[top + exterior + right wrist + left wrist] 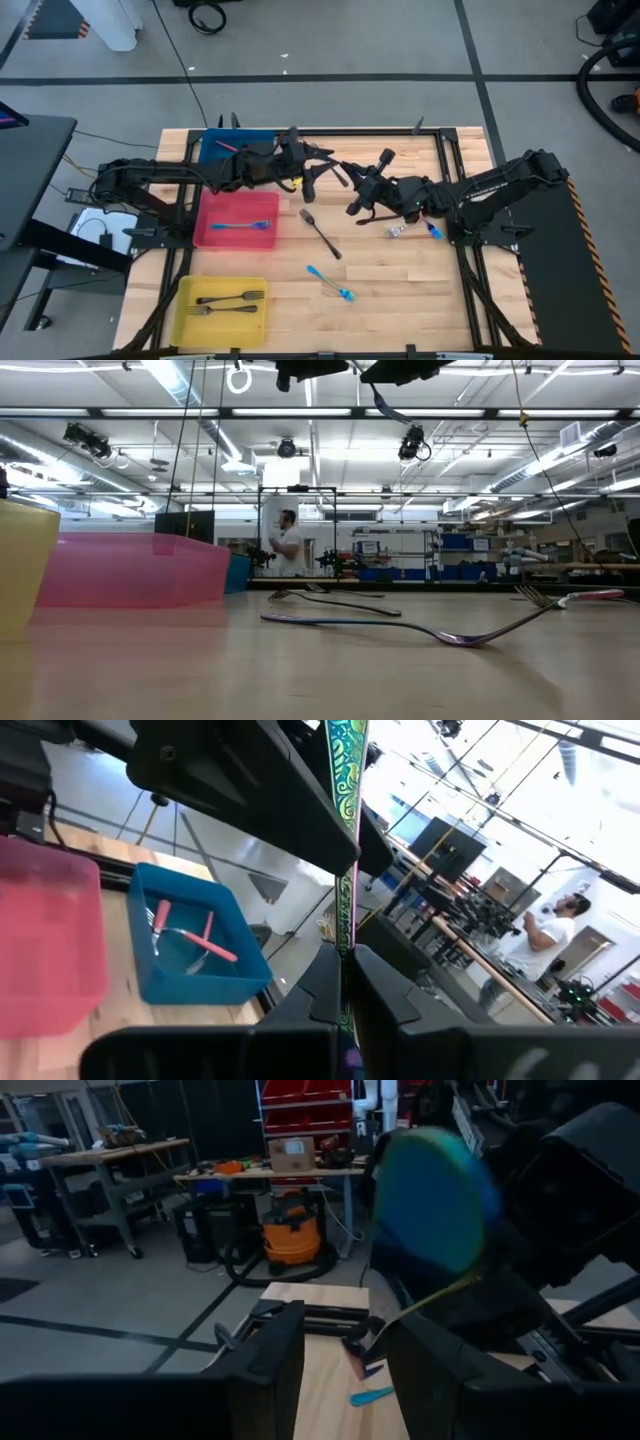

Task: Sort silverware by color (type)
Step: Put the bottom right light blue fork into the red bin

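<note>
blue bin (pixel 238 147), pink bin (pixel 236 221), yellow bin (pixel 221 310)

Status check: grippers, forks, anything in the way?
Left gripper open, mid-table. Right gripper shut on patterned fork, raised between both. Two dark forks, blue fork, red-handled piece loose on table.

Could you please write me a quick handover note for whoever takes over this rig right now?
Left gripper: open, held above mid-table, facing the right gripper.
Right gripper: shut on a teal-patterned fork, lifted off the table.
Done: blue bin holds red-handled silverware; red bin holds a blue-handled fork; yellow bin holds two dark forks.
Left: the held fork, two dark forks on the table, a blue-handled fork on the table, and a blue piece and a red-handled piece by the right arm.
</note>
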### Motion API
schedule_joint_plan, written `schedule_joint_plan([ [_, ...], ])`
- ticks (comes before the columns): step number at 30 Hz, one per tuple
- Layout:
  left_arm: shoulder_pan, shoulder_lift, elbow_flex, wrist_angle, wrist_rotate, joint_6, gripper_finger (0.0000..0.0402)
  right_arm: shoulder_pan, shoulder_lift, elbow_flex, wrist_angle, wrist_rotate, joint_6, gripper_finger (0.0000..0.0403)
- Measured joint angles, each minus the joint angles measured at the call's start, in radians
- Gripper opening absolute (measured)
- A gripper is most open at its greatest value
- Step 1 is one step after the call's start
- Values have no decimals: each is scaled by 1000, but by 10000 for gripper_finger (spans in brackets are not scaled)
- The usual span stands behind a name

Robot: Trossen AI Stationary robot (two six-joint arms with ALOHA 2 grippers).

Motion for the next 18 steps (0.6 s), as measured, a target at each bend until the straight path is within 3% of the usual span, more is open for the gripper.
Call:
schedule_joint_plan([
  [5, 13, 0, 0, 0, 1, 28, 103, -23, 0, 0, 0, -40, 9, 15],
  [13, 15, 0, 0, 10, 64, 32, 10, -47, -1, 0, -7, -82, 43, 15],
  [18, 16, 0, 0, 10, 69, 50, 7, -53, -1, 0, -9, -99, 52, 15],
])
